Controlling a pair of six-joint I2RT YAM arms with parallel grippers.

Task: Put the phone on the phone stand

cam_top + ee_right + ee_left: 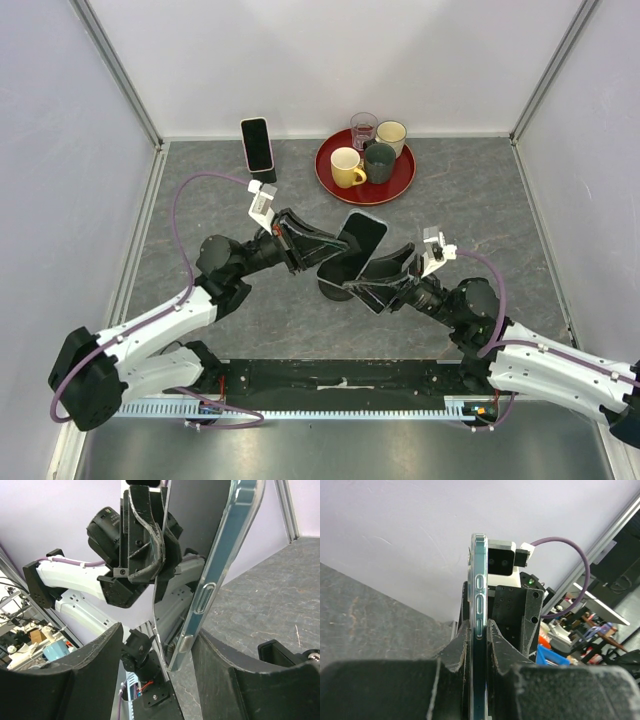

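- Left gripper [479, 630] is clamped tight on the phone's [363, 236] edge, holding it aloft mid-frame.
- Right gripper [159, 640]: fingers spread either side of the phone, not pinching it.
- Stand [263, 176], upper left, carries a pink phone [257, 142].

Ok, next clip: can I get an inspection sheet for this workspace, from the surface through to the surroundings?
Surface: grey mottled tabletop, no damage seen.
Job's things: dark-screened phone in a clear case held in the air mid-table; black phone stand at the back, already carrying a pink-edged phone.
Clutter: round red tray holding a yellow mug, dark green mug, cream mug and clear glass.
Grippers: left gripper shut on the held phone; right gripper open, fingers straddling it.
Cables: purple cable looped off the left arm, another off the right.
Surroundings: white walls, metal corner posts.
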